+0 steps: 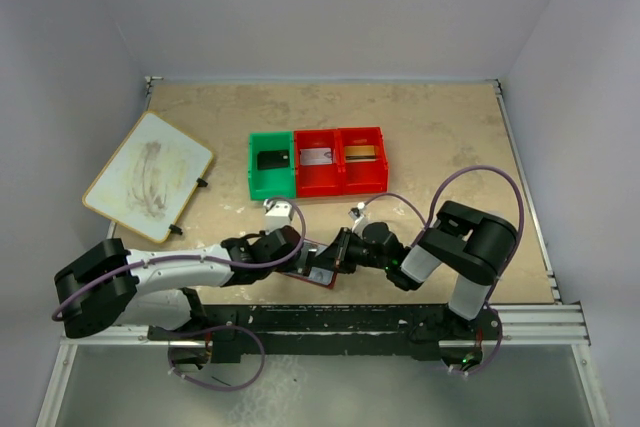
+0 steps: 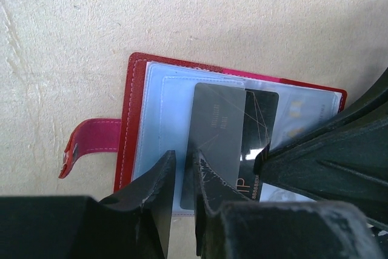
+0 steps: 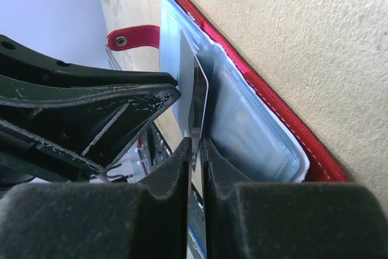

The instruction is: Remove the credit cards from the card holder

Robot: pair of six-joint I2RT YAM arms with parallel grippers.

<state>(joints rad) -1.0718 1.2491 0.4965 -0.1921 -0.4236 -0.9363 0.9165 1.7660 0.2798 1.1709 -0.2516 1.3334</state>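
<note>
The dark-red card holder (image 1: 318, 275) (image 2: 129, 119) (image 3: 273, 104) lies open on the table, blue-clear sleeves up, red tab (image 2: 91, 144) to the side. A grey credit card (image 2: 218, 125) (image 3: 199, 98) sticks partway out of a sleeve, over a black card (image 2: 265, 110). My right gripper (image 3: 196, 145) (image 1: 342, 252) is shut at the black card's edge, seen edge-on in the slit. My left gripper (image 2: 183, 161) (image 1: 298, 247) stands over the holder's sleeve with a narrow gap and nothing clamped. A black card (image 1: 272, 160), a silver one (image 1: 317, 157) and a gold one (image 1: 362, 154) lie in the bin.
The green-and-red bin (image 1: 252, 175) stands behind the arms at mid-table. A large white board (image 1: 148, 175) lies at the back left. The two grippers are close together, tip to tip over the holder near the table's front edge.
</note>
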